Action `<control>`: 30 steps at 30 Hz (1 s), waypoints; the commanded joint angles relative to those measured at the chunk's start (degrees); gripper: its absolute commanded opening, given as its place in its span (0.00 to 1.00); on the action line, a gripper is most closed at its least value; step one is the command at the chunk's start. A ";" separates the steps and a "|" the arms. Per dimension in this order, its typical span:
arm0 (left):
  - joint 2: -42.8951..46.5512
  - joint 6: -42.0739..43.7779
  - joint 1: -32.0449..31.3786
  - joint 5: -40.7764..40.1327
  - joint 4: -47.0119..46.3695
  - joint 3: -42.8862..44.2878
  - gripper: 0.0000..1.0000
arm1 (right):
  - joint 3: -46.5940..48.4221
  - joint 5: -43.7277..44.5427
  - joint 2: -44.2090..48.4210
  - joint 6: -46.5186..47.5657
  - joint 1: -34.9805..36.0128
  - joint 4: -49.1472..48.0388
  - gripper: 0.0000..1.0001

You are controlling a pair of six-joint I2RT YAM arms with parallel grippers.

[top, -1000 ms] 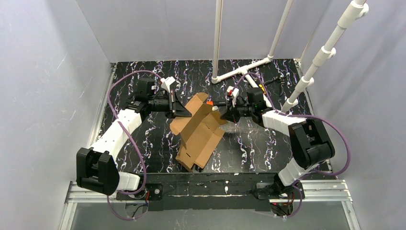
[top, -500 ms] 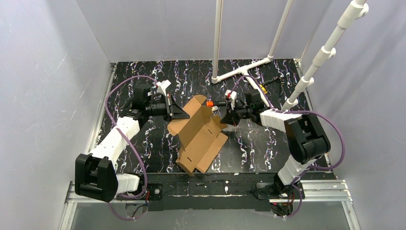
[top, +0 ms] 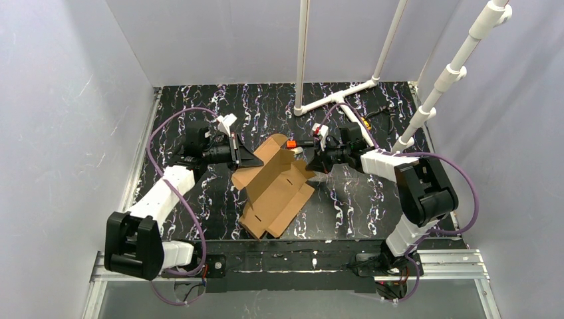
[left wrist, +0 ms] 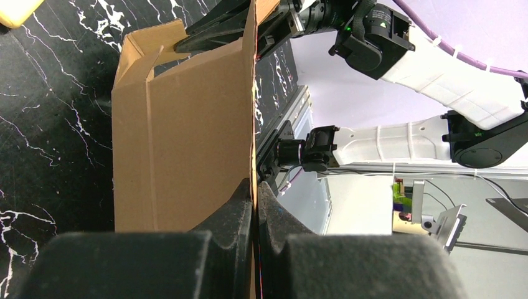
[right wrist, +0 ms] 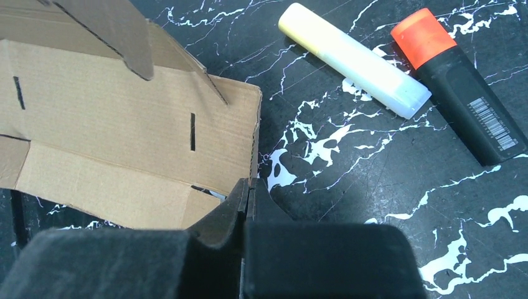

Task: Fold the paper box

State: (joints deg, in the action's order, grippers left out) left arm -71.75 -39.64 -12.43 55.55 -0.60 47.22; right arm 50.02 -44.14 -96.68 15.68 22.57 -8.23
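- Top external view, tabletop (top: 372,199): black, white-veined, carrying all below.
- Paper box (top: 276,193): mid-tabletop between both arms, part-raised, far panels lifted. Step judged: standing the side walls up. Next: fold the walls inward and seat the tabs in the slots without creasing.
- Left claw (left wrist: 255,187): pinched narrow on an upright panel edge.
- Right claw (right wrist: 248,187): closed narrow on a slotted panel's corner, apparently gripping; contact masked by own fingers.
- Yellow marker (right wrist: 355,53), orange-capped marker (right wrist: 461,87): side by side, near the box, untouched.
- Box underside, near tabs: hidden.

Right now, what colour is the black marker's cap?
Orange cap on the black marker, clearest in the right wrist view.
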 commanded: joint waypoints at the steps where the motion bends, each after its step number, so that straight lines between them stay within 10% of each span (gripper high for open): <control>1: -1.67 0.08 0.47 1.57 -2.33 0.87 0.00 | 2.18 -3.69 2.44 1.45 0.37 1.25 0.01; 30: -6.51 -3.34 1.37 3.02 -0.41 10.91 0.00 | 3.95 -2.06 6.87 4.41 0.53 -2.70 0.01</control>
State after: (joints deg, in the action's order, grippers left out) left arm -77.82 -42.24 -11.25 57.78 0.34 54.50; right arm 53.17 -44.69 -92.05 18.24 22.63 -7.94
